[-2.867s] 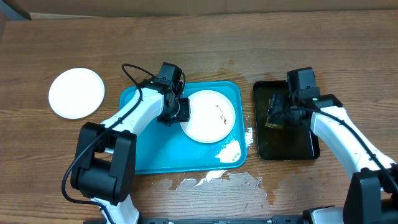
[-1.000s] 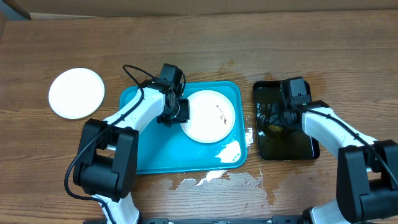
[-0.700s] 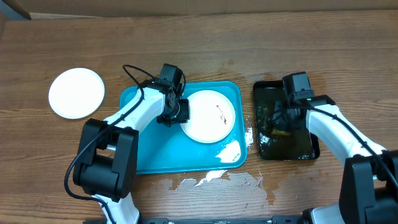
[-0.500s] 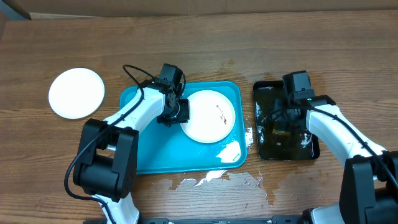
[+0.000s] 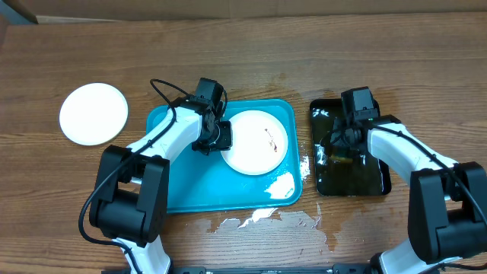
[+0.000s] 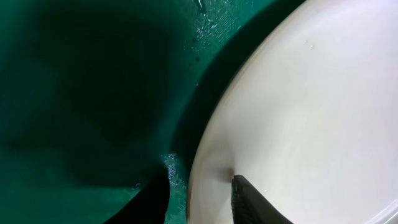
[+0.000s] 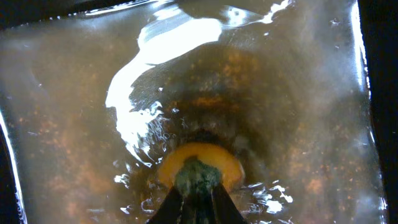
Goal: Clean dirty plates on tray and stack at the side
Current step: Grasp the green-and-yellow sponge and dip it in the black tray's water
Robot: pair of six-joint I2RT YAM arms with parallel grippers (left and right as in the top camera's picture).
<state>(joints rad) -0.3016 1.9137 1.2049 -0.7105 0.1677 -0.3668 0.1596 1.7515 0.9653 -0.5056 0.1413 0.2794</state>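
A white plate with a small dark smear lies in the teal tray. My left gripper is part open astride that plate's left rim. In the left wrist view one finger is outside on the tray and the other sits on the plate. A second white plate rests on the table far left. My right gripper is down in the black tray, shut on a yellow and green sponge in murky water.
Water is spilled on the wood in front of the teal tray and pooled in its front right corner. The black tray holds brownish water. The table's back edge meets a cardboard wall.
My right gripper has moved down in the black tray, closing on the sponge, and the water rippled. The left arm and its plate have not moved.
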